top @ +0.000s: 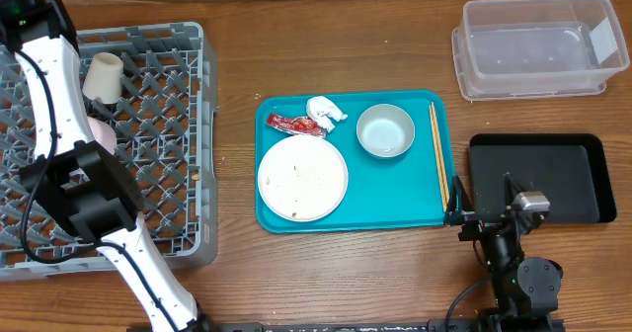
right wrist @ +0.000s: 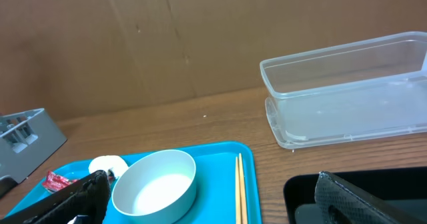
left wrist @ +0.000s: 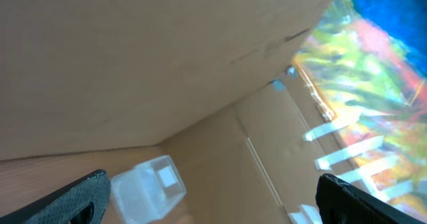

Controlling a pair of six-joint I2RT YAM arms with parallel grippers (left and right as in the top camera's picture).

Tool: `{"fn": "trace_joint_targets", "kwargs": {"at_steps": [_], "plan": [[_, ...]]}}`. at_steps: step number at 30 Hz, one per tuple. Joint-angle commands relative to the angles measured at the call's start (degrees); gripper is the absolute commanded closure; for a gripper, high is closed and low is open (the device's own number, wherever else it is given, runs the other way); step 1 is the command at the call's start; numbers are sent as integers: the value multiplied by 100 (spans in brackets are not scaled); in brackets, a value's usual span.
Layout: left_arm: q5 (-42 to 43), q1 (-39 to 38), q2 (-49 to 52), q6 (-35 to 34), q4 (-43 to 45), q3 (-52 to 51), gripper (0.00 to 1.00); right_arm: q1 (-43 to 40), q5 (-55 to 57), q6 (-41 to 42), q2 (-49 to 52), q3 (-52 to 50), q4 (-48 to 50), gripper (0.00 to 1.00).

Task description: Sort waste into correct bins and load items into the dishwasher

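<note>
— Wooden tabletop is backed by a cardboard wall. What is found at its left end?

— The grey dish rack [top: 205, 124] is set there. The white cup [top: 102, 75] is lying on its side in it. Just beside the cup is what is taken to be the white-pinkish bowl [top: 97, 130], though it is half hidden by the left arm. The left gripper [left wrist: 212, 177] is held over the rack's far corner, its fingers spread wide with nothing between them. Wall, the distant tub and a colourful blurred patch are seen from its wrist.

— And what is yet to be dealt with?

— Everything on the teal tray [top: 395, 199] at mid-table. The red wrapper [top: 294, 124] and crumpled tissue [top: 326, 111] are found at the far edge, with the large plate [top: 302, 178], speckled with crumbs, below them. The grey-blue bowl [top: 385, 131] and the chopsticks [top: 437, 154] are placed further right.

— Which arm is better placed?

— The right one. The right gripper [right wrist: 212, 177] is held at the tray's near right corner, fingers parted and empty. From its wrist the chopsticks are seen just ahead, their long axis running straight away from the jaws along the tray's right edge. The closing line is thus already set across them. The bowl lies ahead and leftward.

— And the bins?

— The black tray [top: 563, 169] is placed just right of that gripper, and the clear tub [top: 533, 75] beyond it.
</note>
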Motion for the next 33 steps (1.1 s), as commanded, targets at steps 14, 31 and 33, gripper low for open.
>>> {"fn": "trace_joint_targets", "kwargs": {"at_steps": [14, 31, 33], "plan": [[125, 723, -142, 4426, -2780, 127, 0, -33, 31, 20, -63, -59, 37, 0], [-7093, 905, -850, 8994, -8738, 129, 0, -33, 31, 20, -63, -59, 37, 0], [-6551, 820, -850, 9071, -8762, 127, 0, -33, 31, 20, -63, -59, 37, 0]]}}
